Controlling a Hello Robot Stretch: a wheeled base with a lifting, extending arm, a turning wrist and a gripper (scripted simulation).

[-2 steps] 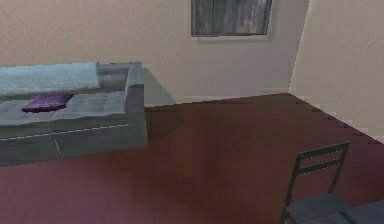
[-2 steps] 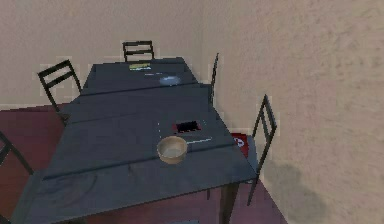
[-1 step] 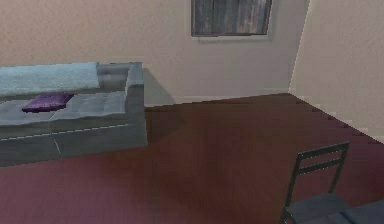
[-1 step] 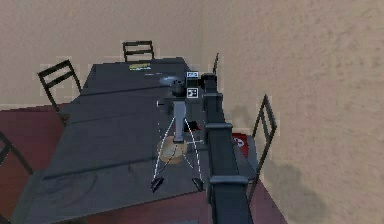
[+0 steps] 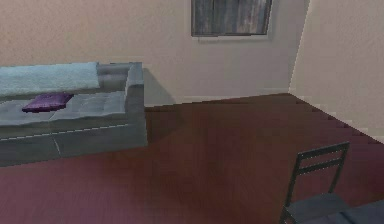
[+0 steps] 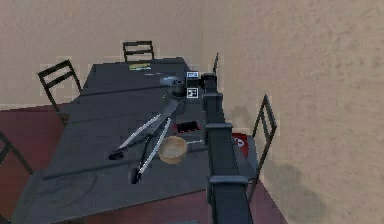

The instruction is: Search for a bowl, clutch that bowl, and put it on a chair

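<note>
In the forward view a grey-blue sofa [image 5: 90,110] is sitting at the left with a purple cushion [image 5: 47,102] lying on its seat, a window [image 5: 232,18] is showing on the wall beyond, and a dark corner chair [image 5: 320,180] is standing on the red floor at the lower right. In the arm side view a side chair [image 6: 58,78] is standing at the left edge of a long dark table [image 6: 100,110]. Over the tabletop the gripper [image 6: 127,167] is reaching with its two thin fingers slanting down toward the picture's left. A round tan bowl [image 6: 175,149] is lying on the table just beside the nearer finger and next to the arm [image 6: 222,160], with a small dark thing [image 6: 186,127] just beyond it. A wall chair [image 6: 262,125] is standing at the table's right edge. Judging from this, the search is looking finished and the grasping step is in hand. The claw is spread, and it is not gripping anything, since the bowl is resting on a surface beside it. The next move is calling for the fingers to be brought around the bowl's rim, then a lift clear of the table before carrying it to one of the chairs
</note>
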